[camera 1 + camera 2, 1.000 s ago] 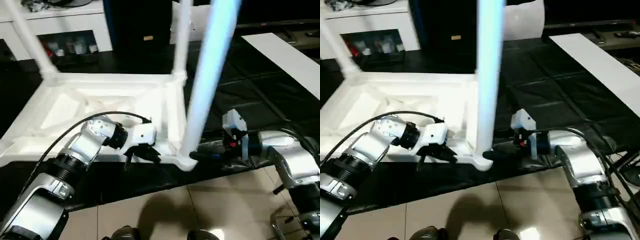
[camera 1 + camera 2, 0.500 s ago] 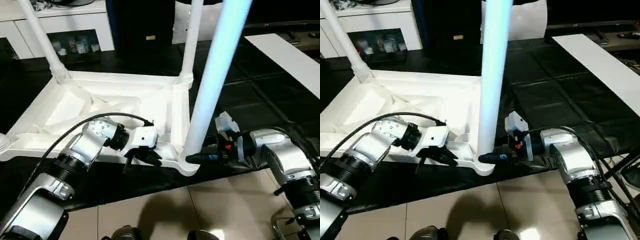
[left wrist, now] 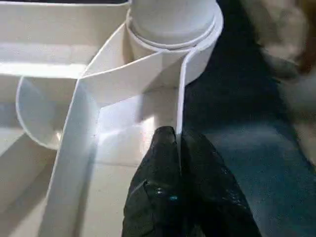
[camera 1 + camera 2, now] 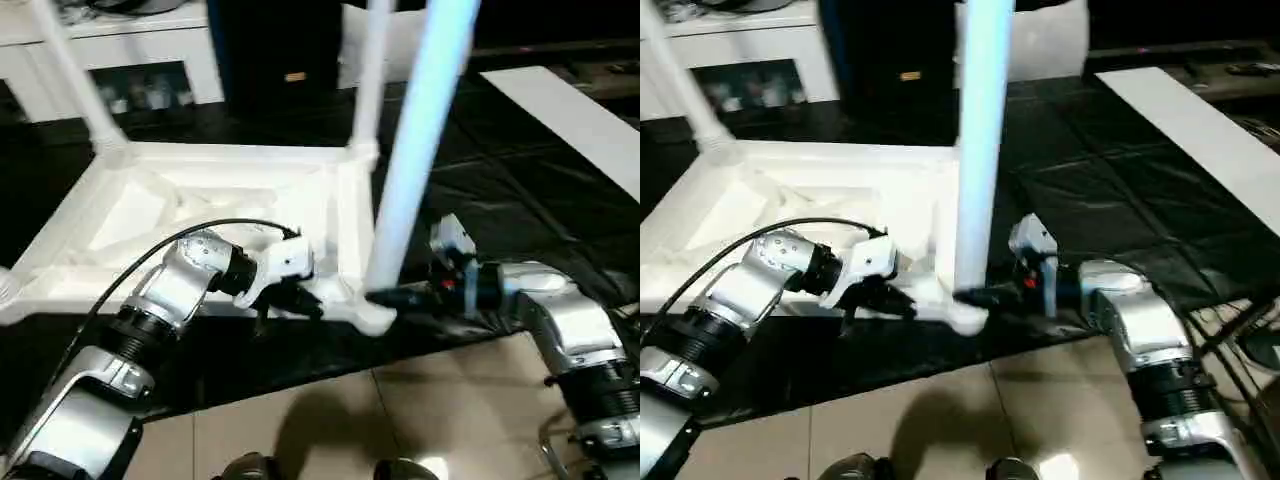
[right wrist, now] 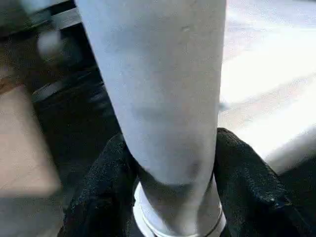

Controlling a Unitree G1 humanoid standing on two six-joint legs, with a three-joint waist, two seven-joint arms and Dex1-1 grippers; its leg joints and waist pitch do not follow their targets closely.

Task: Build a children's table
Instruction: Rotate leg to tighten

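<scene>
The right gripper (image 5: 170,197) clamps its two black fingers (image 5: 252,182) around the base of the near leg (image 4: 415,160), just above the corner socket (image 4: 372,315) it stands in. The left gripper (image 3: 177,148) is pressed together on a thin upright rib (image 3: 180,94) of the table top (image 4: 200,200), just beside that socket. Compared with half a second ago, both grippers keep the same holds; the leg leans slightly less to the right, and the whole view has shifted. The top is smooth white plastic, lying underside up on the black padded surface (image 4: 1100,180), with ribs running to round sockets. Two more tapered white legs (image 4: 372,70) stand in the far corners.
</scene>
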